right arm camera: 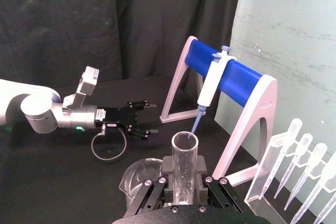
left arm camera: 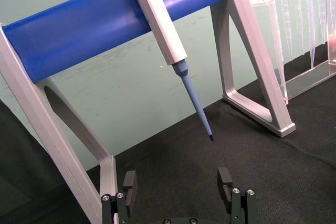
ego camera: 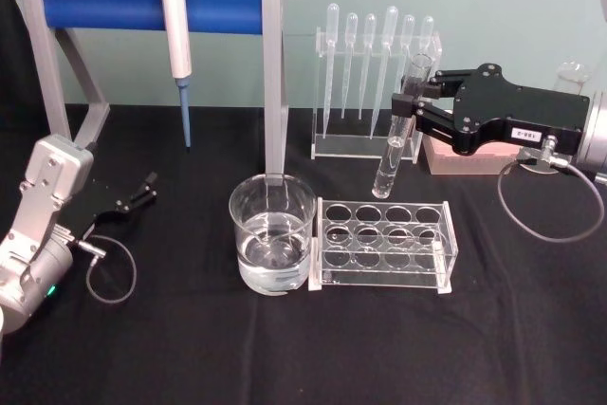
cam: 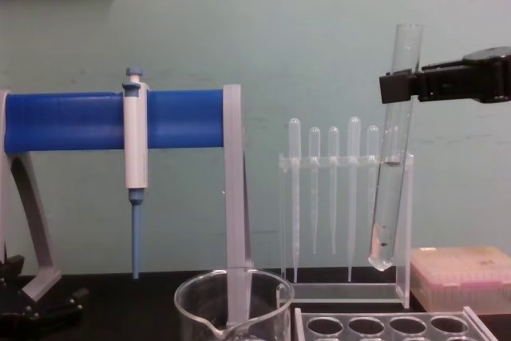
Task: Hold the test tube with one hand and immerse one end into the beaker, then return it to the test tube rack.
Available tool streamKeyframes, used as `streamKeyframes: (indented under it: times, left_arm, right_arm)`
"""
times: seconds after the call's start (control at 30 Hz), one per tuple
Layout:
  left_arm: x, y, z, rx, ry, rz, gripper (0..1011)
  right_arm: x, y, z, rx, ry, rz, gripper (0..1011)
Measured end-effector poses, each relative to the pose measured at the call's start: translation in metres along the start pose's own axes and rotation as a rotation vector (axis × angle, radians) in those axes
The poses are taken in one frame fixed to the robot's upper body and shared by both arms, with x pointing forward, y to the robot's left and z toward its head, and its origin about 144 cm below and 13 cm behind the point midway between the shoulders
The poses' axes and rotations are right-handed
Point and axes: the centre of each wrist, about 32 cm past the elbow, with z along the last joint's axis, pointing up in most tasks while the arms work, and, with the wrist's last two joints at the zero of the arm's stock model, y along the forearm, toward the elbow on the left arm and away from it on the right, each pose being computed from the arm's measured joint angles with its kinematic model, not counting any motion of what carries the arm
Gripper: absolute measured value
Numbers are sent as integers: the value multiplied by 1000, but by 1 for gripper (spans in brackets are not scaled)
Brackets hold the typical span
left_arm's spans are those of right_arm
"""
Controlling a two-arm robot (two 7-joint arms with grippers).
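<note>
Clear test tube [ego camera: 389, 163] aloft, nearly upright; part-filled beaker [ego camera: 248, 234] left of rack [ego camera: 448, 253].

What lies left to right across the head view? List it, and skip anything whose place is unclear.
left tool, open → pipettor → beaker → test tube, gripped near its top by the right tool
</note>
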Motion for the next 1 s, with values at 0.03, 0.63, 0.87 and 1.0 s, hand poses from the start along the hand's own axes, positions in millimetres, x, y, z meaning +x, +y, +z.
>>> streamKeyframes:
  times: [0.03, 0.63, 0.87, 1.0]
  left_arm:
    - [0, 0, 0, 0, 0, 0, 1000]
    - [0, 0, 0, 0, 0, 0, 1000]
    - [0, 0, 0, 0, 0, 0, 1000]
    - [0, 0, 0, 0, 0, 0, 1000]
  right_arm:
    - [0, 0, 0, 0, 0, 0, 241]
    - [0, 0, 0, 0, 0, 0, 241]
    - [0, 0, 0, 0, 0, 0, 241]
    - [0, 0, 0, 0, 0, 0, 241]
